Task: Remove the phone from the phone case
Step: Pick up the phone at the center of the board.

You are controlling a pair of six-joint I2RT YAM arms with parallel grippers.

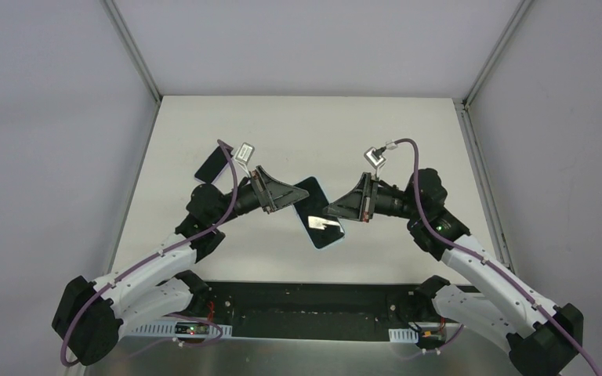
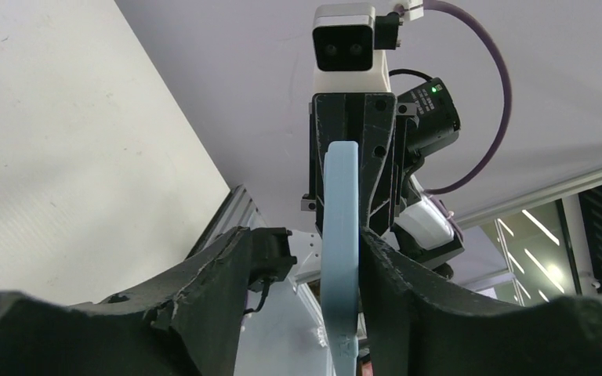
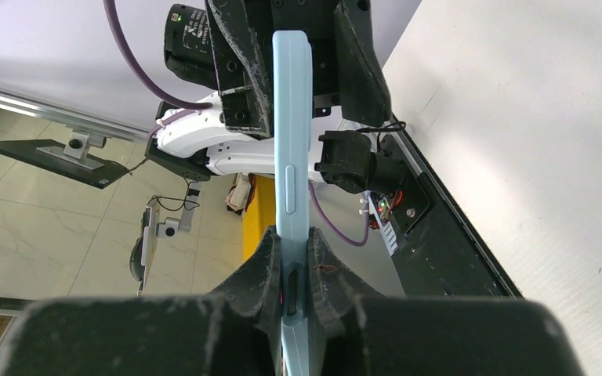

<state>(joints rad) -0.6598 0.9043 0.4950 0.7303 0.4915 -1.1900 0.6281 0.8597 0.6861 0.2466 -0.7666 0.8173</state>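
A light blue phone case (image 1: 330, 242) hangs in the air over the middle of the table, and the phone's dark screen (image 1: 311, 205) shows inside it. My right gripper (image 1: 332, 210) is shut on the case's right edge; in the right wrist view its fingers (image 3: 262, 270) clamp the blue side (image 3: 292, 117). My left gripper (image 1: 293, 200) straddles the opposite end and stands open. In the left wrist view the case edge (image 2: 340, 227) lies against one finger (image 2: 392, 270), with a clear gap to the other finger (image 2: 243, 258).
A second dark, phone-like slab (image 1: 211, 164) lies flat on the white table (image 1: 306, 125) at the back left, behind the left wrist. Grey walls enclose the table on three sides. A black strip (image 1: 306, 301) runs along the near edge between the arm bases.
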